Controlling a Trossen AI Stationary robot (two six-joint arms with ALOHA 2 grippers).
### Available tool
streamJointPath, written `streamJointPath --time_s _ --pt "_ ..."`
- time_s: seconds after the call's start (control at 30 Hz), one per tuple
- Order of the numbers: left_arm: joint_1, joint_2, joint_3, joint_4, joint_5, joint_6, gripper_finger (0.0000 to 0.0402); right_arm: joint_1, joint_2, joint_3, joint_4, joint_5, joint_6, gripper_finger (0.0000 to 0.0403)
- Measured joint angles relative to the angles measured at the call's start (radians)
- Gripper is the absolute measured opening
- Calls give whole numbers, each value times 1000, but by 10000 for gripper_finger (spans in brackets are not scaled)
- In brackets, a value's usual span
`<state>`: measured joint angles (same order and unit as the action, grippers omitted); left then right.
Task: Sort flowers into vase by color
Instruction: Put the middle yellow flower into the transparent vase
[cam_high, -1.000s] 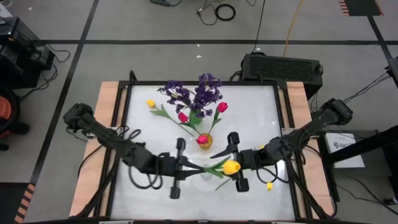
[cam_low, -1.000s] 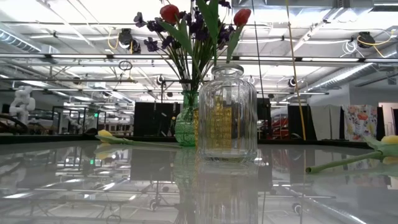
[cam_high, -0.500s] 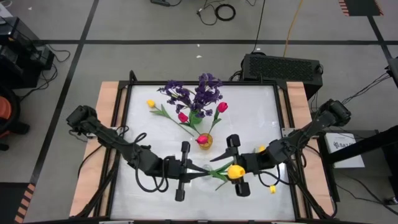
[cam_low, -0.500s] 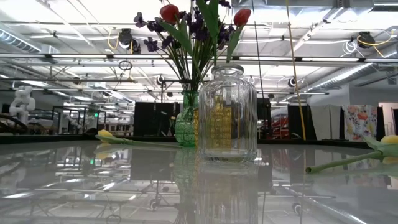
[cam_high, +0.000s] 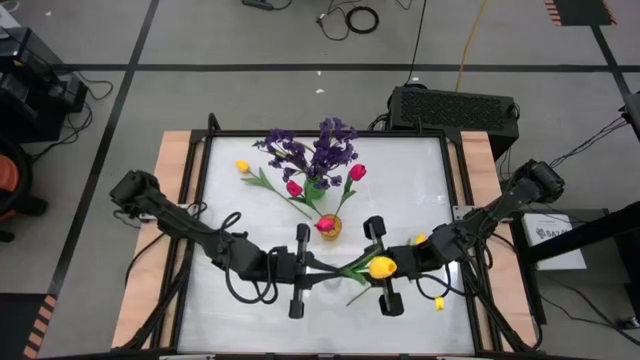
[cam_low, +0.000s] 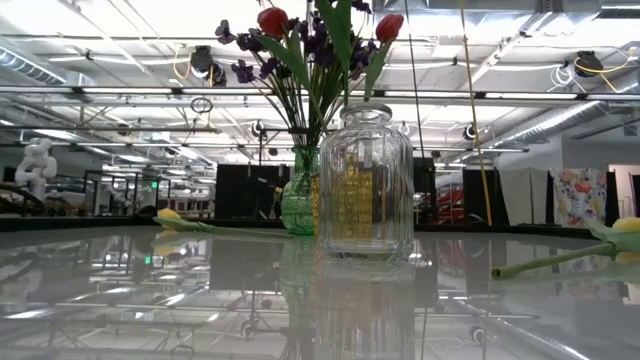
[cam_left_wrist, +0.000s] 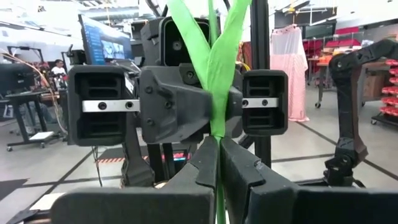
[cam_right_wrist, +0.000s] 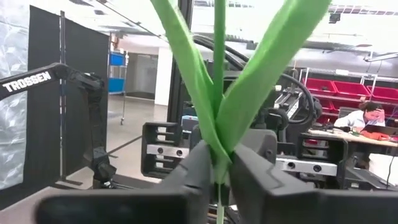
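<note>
Two grippers are closed on one yellow tulip in the lower middle of the high view, and that shared hold is what the coming move depends on. The left gripper is clamped on the green stem toward its bare end; in the left wrist view the stem is seen pinched between the fingers with the leaves rising above. The right gripper is clenched on the same stem well below the yellow bloom, and in the right wrist view the stem and leaves are nipped between its fingers. The stem's long axis runs nearly upright, bloom at the top, so the flower stands between the two facing grippers. The amber vase, already holding a red tulip, stands just above the stem; the green vase with the purple sprigs is higher in the frame. One grip probably has to be let go before the stem can be carried to a vase.
</note>
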<state>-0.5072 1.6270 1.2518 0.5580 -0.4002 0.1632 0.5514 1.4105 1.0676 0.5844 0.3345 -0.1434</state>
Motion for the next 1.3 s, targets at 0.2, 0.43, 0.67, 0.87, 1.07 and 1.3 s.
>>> streamJointPath --time_s 0.2,0.43,0.67,0.87,1.07,1.3 --pt "2 5 0 4 1 1 11 0 0 0 -2 0 0 10" --pt "-36 -11 -1 -79 -36 -22 107 0 -6 -1 -30 1 1 4" --pt "-118 -103 -1 -244 -373 -25 257 0 -56 -1 -163 11 149 3" --pt "-190 -168 0 -515 -665 -49 296 -9 -46 -1 -242 85 201 3" --pt "-209 -200 0 -857 -680 -224 297 -61 -26 -2 -290 86 292 4" --pt "-208 -200 0 -1164 -594 -433 297 -95 -26 -2 -384 88 345 4"
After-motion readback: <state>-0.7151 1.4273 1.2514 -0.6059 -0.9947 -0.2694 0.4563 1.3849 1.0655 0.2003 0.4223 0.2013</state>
